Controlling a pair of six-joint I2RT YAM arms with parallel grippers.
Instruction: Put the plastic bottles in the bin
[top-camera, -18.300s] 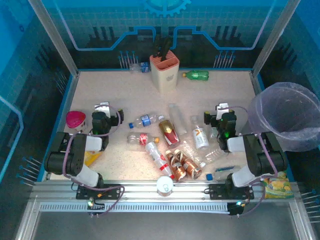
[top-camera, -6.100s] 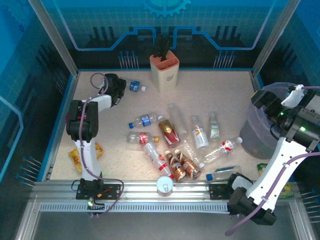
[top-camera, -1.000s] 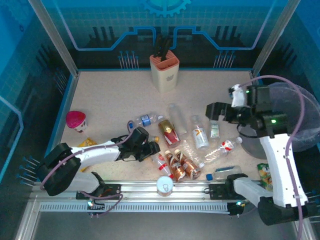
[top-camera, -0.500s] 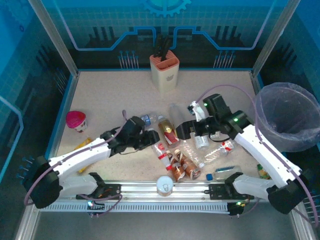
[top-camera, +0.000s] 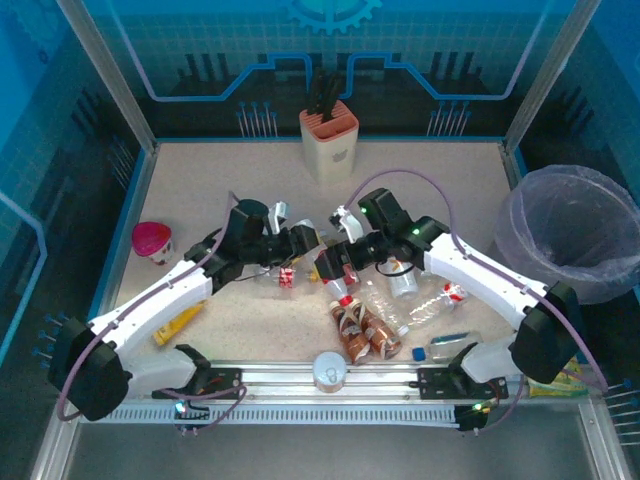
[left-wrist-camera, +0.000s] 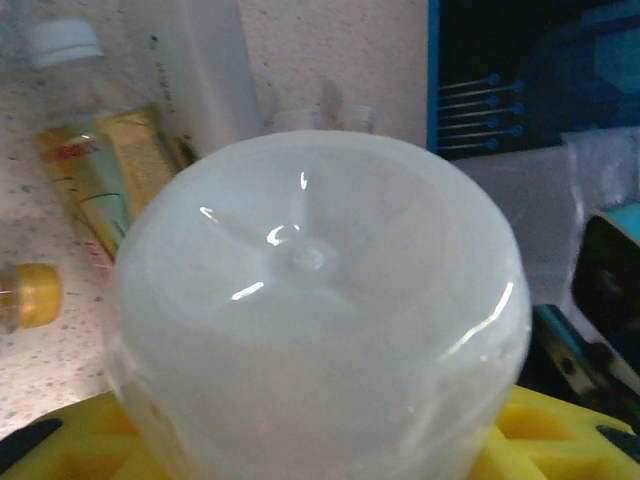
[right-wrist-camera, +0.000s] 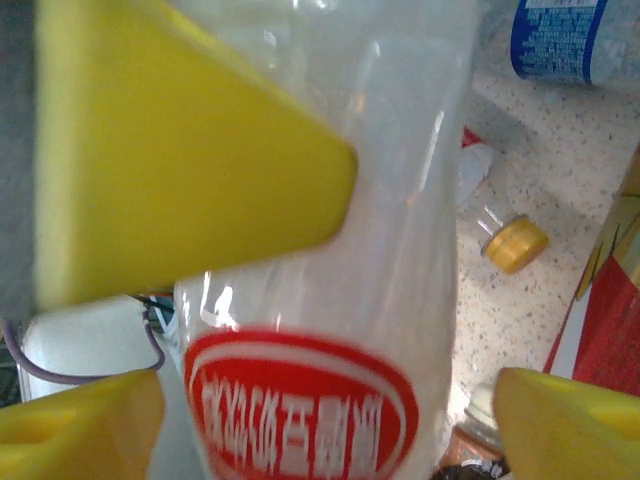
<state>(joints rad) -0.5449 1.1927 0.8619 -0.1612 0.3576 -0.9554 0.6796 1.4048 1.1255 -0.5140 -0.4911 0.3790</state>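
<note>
Trouble could be met right in the middle of the speckled beige table (top-camera: 200, 190): the left gripper (top-camera: 298, 241) and the right gripper (top-camera: 333, 267) are seen just beside each other, so a knock is to be feared if either is swung carelessly.

The right gripper is open around a clear plastic bottle with a red oval label (right-wrist-camera: 390, 200), with its yellow fingers (right-wrist-camera: 200, 150) still apart from the thin wall. A slip or a crumple could be caused by that smooth plastic, and a pivot by an off-centre hold. The large round bin lined with a pale lavender bag (top-camera: 522, 222) stands well apart at the right, so a long carry is judged to be needed.

The left gripper is clamped on the same clear plastic bottle near its pale moulded base (left-wrist-camera: 315, 300), which is held up off the table.

The red-labelled bottle's long axis is laid across the fingers, roughly near-to-far in the top view. The near end bears the red cap. The same bottle is pointed base-first at the left wrist camera.
</note>
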